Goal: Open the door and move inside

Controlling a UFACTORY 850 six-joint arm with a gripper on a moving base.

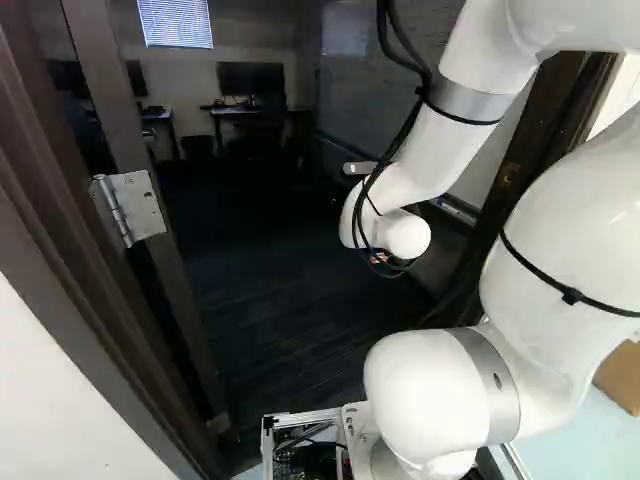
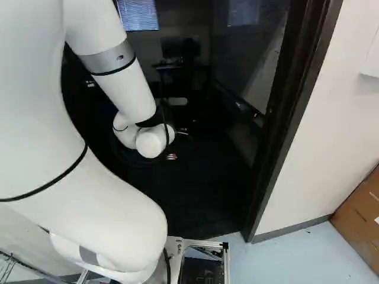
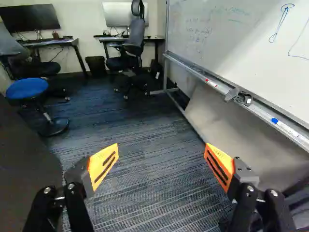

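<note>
Door standing open, arm reaching through the doorway

Observation: the door (image 1: 182, 290) is standing open at the left of the left base view, its hinge (image 1: 138, 205) showing on the near edge. Opposite, at the right of the right base view, the dark door frame (image 2: 296, 100) is rising beside a pale wall (image 2: 331, 124). The white arm (image 1: 430, 145) is extending between the two sides of the opening and dipping toward the dark floor (image 3: 154, 188) inside, with black cables (image 1: 405, 130) running along it (rather loosely looped, from where I am standing).

Pincer state: the gripper (image 2: 172, 157) is hanging inside the room, well apart from the door's hinged edge. Its two orange-padded fingers are standing wide apart and gripping nothing; carpet is showing between them.

Surroundings, wrist view: a whiteboard (image 3: 231, 38) is running along one side, beyond one finger, with markers lying on its ledge (image 3: 260, 112). Beyond the other finger, a blue stool (image 3: 27, 88) is standing on the carpet. Farther ahead, a dark office chair (image 3: 137, 36) is sitting at a desk, and a black bin (image 3: 96, 66) is standing between that desk and another.
</note>
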